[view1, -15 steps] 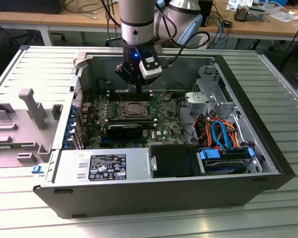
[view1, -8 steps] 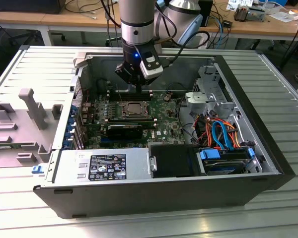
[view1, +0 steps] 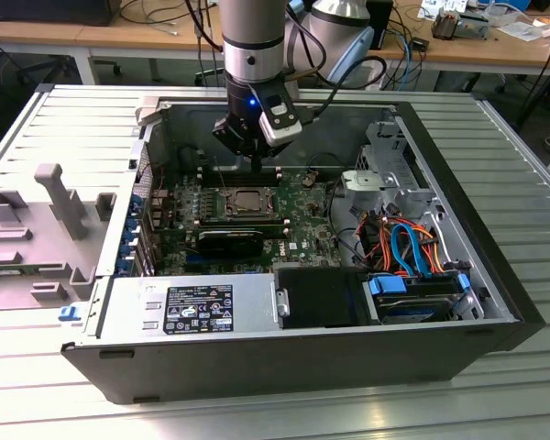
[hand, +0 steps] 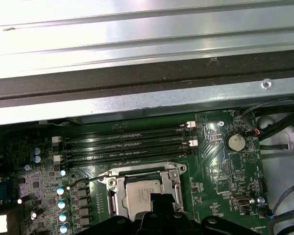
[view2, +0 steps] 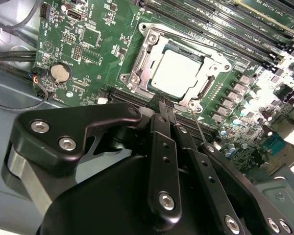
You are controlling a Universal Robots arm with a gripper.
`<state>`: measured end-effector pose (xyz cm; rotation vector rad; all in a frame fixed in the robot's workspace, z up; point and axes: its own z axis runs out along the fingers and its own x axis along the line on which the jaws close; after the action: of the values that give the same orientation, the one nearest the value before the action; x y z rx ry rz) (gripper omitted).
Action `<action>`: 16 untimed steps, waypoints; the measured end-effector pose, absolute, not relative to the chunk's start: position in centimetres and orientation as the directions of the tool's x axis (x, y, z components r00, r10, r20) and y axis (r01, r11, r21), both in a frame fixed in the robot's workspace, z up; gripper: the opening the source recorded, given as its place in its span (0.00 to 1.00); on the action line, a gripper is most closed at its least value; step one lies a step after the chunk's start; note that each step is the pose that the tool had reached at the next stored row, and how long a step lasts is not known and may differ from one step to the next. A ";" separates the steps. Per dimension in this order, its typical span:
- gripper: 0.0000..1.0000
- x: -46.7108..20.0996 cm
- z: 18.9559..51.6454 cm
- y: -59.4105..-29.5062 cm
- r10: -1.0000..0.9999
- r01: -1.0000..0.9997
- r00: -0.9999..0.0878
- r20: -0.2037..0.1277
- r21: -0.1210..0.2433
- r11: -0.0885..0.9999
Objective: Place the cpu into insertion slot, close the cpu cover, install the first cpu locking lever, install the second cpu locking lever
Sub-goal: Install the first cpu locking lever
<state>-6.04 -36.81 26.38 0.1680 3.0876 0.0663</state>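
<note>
Looking from the near edge of the ribbed metal worktop (view1: 257, 417) in the exterior view, we first meet the open dark-grey computer case (view1: 302, 362), with its silver power supply box (view1: 188, 307) along the front wall and the blue-tabbed drive bay (view1: 417, 298) toward the exterior view's right. Behind these lies the green motherboard (view1: 298, 234), and a bundle of orange and blue cables (view1: 403, 243) runs beside it.

At the board's centre we find the square dark insertion slot with silver metal rim (view1: 249, 203). The small flat square cpu with silver-grey metal top (view2: 175, 70) is seated inside it. The thin silver metal cpu cover frame (view2: 208, 88) lies down flat around the chip, which shows through the central window. In the first wrist view the cpu (hand: 139, 196) sits just beside the four long black memory slots (hand: 125, 144), with a round silver coin cell battery (hand: 234, 142) well apart on the far side of the board.

Above the far edge of the socket hangs the black pincer (view1: 255, 165) on the grey arm (view1: 251, 41). In the second wrist view the pincer (view2: 161, 100) points at the socket rim; its two black fingers (view2: 159, 142) lie pressed together with nothing between them, so we read it as clenched and empty.

Farthest off, a wooden desk (view1: 101, 37) stands behind the case.
</note>
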 end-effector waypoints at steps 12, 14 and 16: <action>0.11 -6.0 26.4 -36.8 0.041 0.040 -0.998 -0.047 0.032 0.999; 0.11 -6.0 26.4 -36.8 0.033 0.032 -0.998 -0.048 0.009 0.999; 0.11 -6.0 26.4 -36.8 0.031 0.031 -0.998 -0.048 0.006 1.000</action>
<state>-6.04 -36.81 26.38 0.0474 3.0931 0.0074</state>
